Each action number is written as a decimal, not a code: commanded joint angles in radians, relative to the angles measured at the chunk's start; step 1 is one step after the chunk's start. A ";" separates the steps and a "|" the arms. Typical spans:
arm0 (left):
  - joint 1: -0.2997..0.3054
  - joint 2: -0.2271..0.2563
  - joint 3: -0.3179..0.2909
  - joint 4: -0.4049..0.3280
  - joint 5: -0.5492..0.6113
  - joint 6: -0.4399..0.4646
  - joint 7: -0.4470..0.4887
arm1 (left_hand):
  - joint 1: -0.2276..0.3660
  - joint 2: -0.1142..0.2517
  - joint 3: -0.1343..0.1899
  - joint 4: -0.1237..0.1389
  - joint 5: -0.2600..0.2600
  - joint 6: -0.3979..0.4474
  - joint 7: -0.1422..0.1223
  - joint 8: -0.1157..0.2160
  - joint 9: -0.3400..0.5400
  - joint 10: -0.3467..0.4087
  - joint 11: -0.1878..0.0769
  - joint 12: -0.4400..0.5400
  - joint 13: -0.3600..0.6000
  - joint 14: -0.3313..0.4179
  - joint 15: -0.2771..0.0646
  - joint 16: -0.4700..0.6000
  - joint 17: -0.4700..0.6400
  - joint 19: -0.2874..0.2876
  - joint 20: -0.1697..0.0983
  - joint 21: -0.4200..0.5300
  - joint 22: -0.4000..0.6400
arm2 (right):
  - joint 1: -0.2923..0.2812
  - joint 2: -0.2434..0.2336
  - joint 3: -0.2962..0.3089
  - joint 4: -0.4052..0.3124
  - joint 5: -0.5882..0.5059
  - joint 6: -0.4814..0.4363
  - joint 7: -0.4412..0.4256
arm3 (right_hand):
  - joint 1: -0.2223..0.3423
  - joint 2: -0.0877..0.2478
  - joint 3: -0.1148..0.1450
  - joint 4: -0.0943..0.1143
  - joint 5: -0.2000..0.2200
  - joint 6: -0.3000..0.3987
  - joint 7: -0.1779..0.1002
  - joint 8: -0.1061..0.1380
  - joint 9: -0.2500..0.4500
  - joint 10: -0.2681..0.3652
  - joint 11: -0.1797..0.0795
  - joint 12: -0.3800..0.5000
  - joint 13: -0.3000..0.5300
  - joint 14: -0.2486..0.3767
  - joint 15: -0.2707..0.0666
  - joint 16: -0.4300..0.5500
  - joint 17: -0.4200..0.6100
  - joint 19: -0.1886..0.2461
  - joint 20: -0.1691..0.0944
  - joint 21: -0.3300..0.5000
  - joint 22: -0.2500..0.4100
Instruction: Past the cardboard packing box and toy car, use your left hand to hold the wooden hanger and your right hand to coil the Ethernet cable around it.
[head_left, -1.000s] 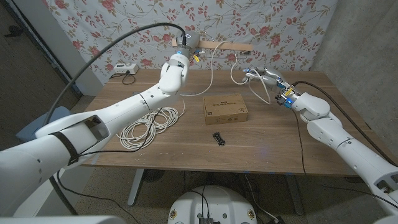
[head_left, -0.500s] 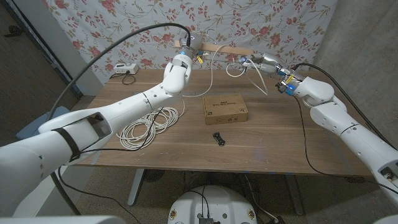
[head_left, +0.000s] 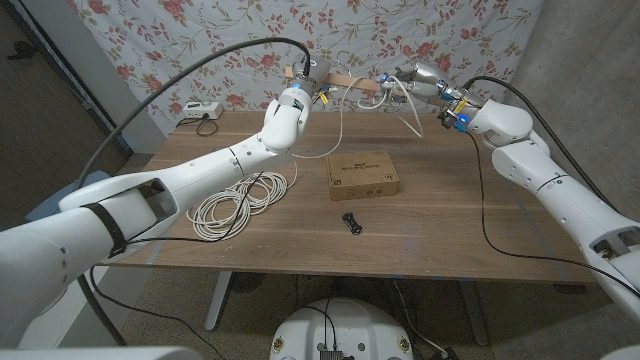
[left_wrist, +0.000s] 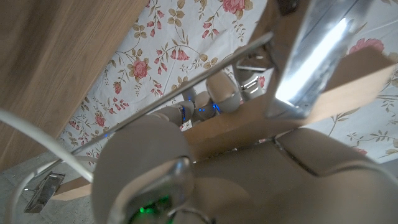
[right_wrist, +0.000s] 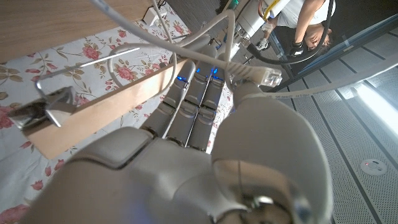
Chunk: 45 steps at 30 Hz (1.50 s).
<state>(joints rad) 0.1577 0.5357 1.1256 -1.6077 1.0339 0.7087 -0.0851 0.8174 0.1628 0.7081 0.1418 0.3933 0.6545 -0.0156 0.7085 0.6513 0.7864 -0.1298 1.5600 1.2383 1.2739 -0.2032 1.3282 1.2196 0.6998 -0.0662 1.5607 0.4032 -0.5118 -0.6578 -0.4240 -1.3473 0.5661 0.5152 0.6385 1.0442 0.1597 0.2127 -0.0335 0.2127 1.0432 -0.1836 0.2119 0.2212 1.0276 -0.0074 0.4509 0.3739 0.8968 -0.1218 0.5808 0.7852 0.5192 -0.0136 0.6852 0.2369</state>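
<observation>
hands: two. left hand (head_left: 305, 72) raised past the far edge of the bench (head_left: 450, 220), gripping the wooden hanger (head_left: 352, 80) at its left end; right hand (head_left: 415, 78) raised at the hanger's right end, fingers closed on the ethernet cable (head_left: 338, 120).
hanger: one, held level in the air in front of the floral curtain (head_left: 200, 40), beyond the box and car.
cable: one, white; hanging from the hanger down to the bench, ending in a loose coil (head_left: 240, 200) on the bench's left half.
box: one cardboard packing box (head_left: 362, 174), lying flat near mid-bench.
toy car: one, small and dark (head_left: 350, 221), just in front of the box, apart from it.
other: one white device (head_left: 199, 110) at the far left corner of the bench.
head view: whole layout of both arms, bench, box, car and coil.
left wrist view: close on the hanger's wooden bar (left_wrist: 249, 124) and a metal clip (left_wrist: 311, 56) above the left hand (left_wrist: 261, 180); a thin metal rod (left_wrist: 199, 81) running alongside the bar.
right wrist view: right hand (right_wrist: 186, 155) with the cable's clear plug (right_wrist: 267, 76) lying over its fingers (right_wrist: 193, 106), hanger end with a metal clip (right_wrist: 50, 99) just beside them; a person (right_wrist: 305, 25) standing at the edge.
</observation>
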 joint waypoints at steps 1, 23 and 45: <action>-0.005 0.012 0.005 -0.014 -0.019 -0.024 -0.005 | 0.001 0.004 0.001 -0.005 -0.004 0.006 -0.002 0.011 0.000 0.005 -0.005 0.005 0.002 -0.004 -0.003 0.010 0.004 0.005 -0.047 0.000 0.003 | 0.136 0.106 -0.020 0.149 0.031 0.032 0.066 | -0.005 0.004 0.009 -0.001 -0.002 0.148 0.150 0.005 0.003 0.010 0.003 -0.002 0.004 0.009 -0.075 -0.002 0.007 -0.003 -0.003 0.011 0.002; 0.001 0.056 -0.017 -0.037 -0.098 -0.107 0.005 | -0.002 0.002 0.000 -0.003 -0.005 0.006 -0.006 0.018 -0.008 0.004 -0.007 0.005 0.002 -0.008 -0.003 0.013 0.003 0.001 -0.048 0.000 0.002 | 0.346 0.306 0.037 0.600 0.100 0.064 0.056 | -0.011 0.000 0.009 -0.002 -0.001 0.152 0.144 0.005 0.005 0.016 -0.005 -0.002 0.014 0.010 -0.077 -0.007 0.011 -0.010 -0.006 0.027 -0.003; 0.022 0.122 -0.081 -0.054 -0.263 -0.291 0.089 | -0.005 -0.001 -0.002 -0.001 -0.004 0.008 -0.007 0.025 -0.014 0.003 0.000 0.005 0.001 -0.014 -0.002 0.015 0.004 -0.004 -0.045 -0.002 0.001 | 0.449 0.356 0.057 0.814 0.035 0.060 -0.098 | -0.016 -0.001 0.010 -0.004 0.000 0.147 0.136 0.002 0.005 0.008 -0.010 -0.010 0.022 0.001 -0.079 -0.018 0.016 -0.026 -0.012 0.042 -0.008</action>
<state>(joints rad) 0.1662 0.6273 1.0771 -1.6533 0.8482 0.4995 -0.0399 0.8146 0.1592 0.7081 0.1418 0.3892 0.6552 -0.0240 0.7221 0.6340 0.7891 -0.1312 1.5589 1.2381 1.2611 -0.2053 1.3360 1.2203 0.6998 -0.0662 1.5606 0.4033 -0.1074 -0.3220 -0.3749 -0.6254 0.6290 0.5925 0.6107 1.0324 0.1585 0.2184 -0.0364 0.2127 1.0438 -0.1841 0.2118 0.2225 1.0363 -0.0093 0.4436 0.3923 0.8984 -0.1197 0.5689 0.7993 0.4979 -0.0282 0.7190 0.2274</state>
